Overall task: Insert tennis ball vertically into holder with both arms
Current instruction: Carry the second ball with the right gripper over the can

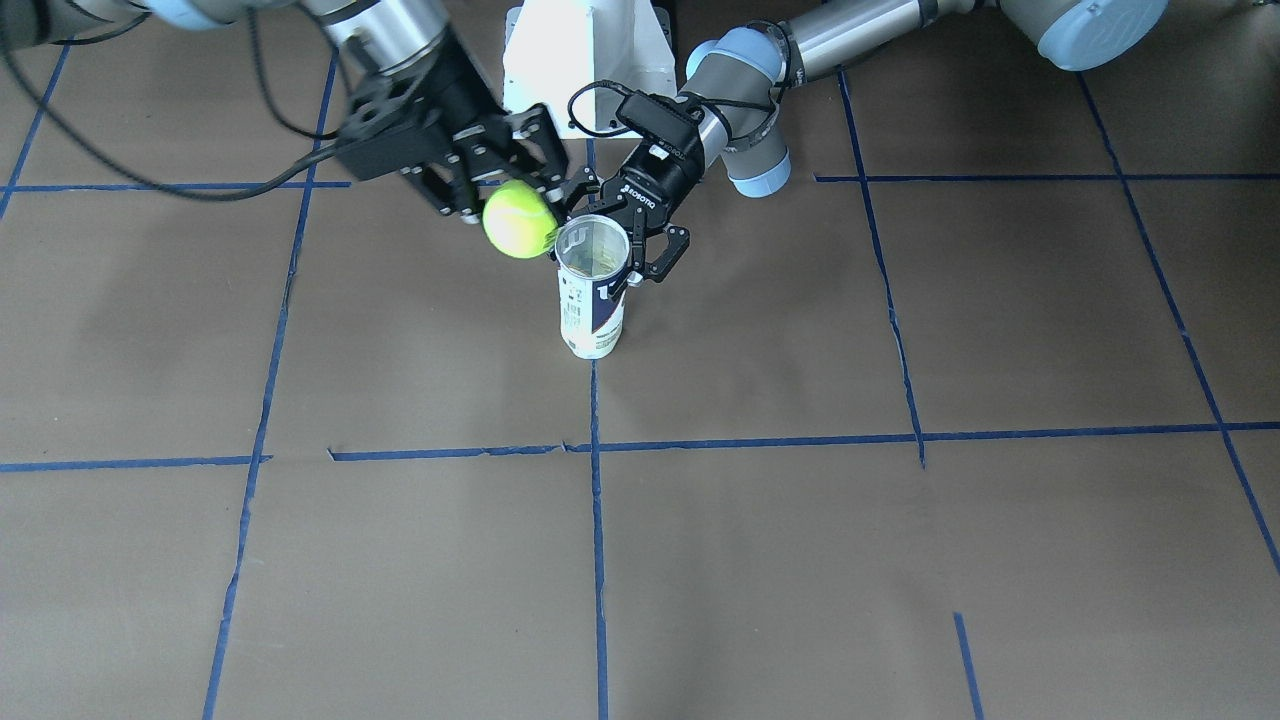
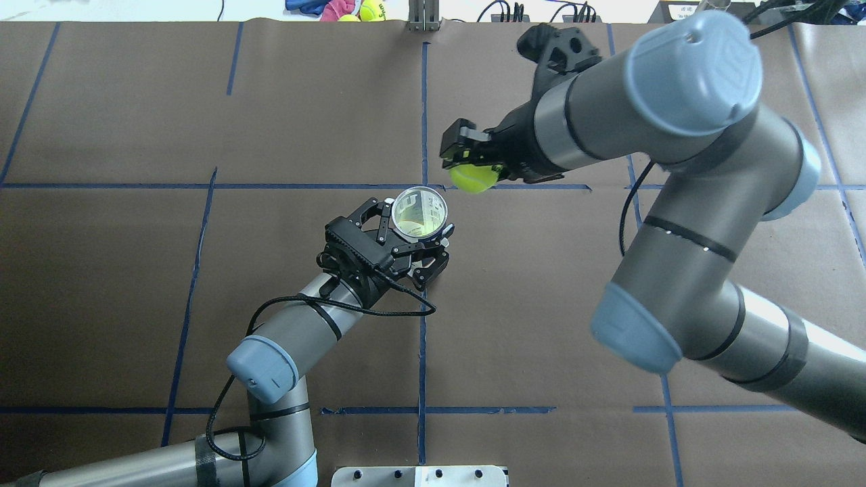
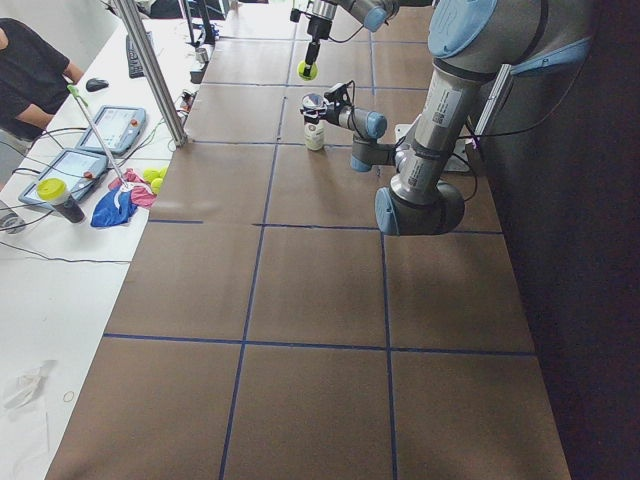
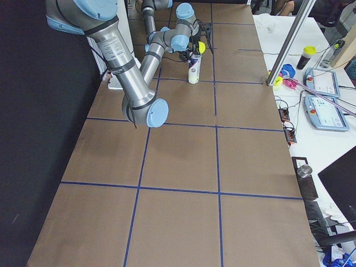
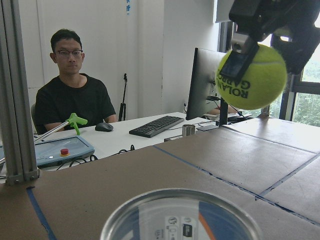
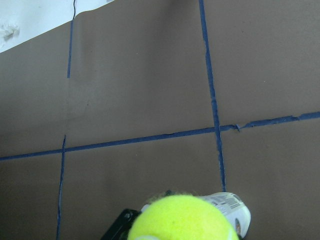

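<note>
your right gripper [image 2: 473,166] is clamped on the tennis ball [image 2: 472,178], which hangs above the holder [image 2: 419,213], just off its mouth to the far right; left gripper [image 2: 414,226] is closed round the upright holder; i'd centre the ball over the rim, then lower it straight down

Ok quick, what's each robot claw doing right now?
Left gripper: closed around the can.
Right gripper: closed on the tennis ball.

We see fuzzy matt felt on the tennis ball [image 1: 518,228], clear glossy plastic and a shiny metal rim on the holder [image 1: 592,310], matt brown paper on the surface [image 1: 800,560], and smooth grey metal on the left arm [image 2: 298,331] and right arm [image 2: 676,237].
</note>
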### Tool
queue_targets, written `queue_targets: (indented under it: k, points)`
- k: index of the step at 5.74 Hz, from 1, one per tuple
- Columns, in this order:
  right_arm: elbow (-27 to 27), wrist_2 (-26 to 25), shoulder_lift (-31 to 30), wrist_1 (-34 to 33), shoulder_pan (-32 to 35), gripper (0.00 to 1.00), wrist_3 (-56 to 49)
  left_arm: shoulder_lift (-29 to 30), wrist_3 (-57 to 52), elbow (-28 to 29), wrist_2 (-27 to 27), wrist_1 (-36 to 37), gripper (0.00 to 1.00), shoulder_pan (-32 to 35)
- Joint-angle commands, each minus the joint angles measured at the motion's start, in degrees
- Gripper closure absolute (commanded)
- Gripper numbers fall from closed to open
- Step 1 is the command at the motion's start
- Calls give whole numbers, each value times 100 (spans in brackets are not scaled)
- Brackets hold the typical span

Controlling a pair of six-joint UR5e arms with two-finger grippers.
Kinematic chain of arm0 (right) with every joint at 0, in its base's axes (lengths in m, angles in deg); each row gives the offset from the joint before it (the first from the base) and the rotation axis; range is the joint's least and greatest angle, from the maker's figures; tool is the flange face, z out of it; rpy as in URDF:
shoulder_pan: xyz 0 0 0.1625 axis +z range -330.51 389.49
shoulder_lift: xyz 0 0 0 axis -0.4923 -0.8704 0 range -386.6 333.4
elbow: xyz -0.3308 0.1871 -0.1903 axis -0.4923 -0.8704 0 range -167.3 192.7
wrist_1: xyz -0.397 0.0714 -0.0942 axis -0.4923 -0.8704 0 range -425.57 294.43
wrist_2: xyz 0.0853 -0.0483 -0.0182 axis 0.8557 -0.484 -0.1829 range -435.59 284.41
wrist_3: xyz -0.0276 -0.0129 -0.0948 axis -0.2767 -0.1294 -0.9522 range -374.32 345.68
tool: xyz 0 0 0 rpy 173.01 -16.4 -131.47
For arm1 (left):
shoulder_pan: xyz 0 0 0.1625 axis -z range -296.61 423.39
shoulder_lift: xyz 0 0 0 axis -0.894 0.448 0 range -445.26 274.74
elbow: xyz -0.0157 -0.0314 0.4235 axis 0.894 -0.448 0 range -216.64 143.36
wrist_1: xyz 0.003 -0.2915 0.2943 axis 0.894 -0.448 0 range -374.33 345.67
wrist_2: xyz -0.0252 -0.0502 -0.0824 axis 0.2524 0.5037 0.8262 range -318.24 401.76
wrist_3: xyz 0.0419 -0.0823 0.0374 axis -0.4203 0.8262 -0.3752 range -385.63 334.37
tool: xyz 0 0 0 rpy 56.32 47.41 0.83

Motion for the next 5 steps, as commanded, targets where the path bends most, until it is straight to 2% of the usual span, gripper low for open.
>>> queue_targets:
  k: [1,3,4,5]
  points:
    - [-104,-669,256,-267,-514,91,67,-6,0,0,9,0,14,0]
    - [-183,-689,291,-267,-515,86,67,-6,9,0,9,-9,14,0]
    - [-236,-758,283,-275,-515,80,67,-6,9,0,9,0,14,0]
    - [-246,-768,222,-276,-515,57,67,-6,9,0,9,0,14,-9]
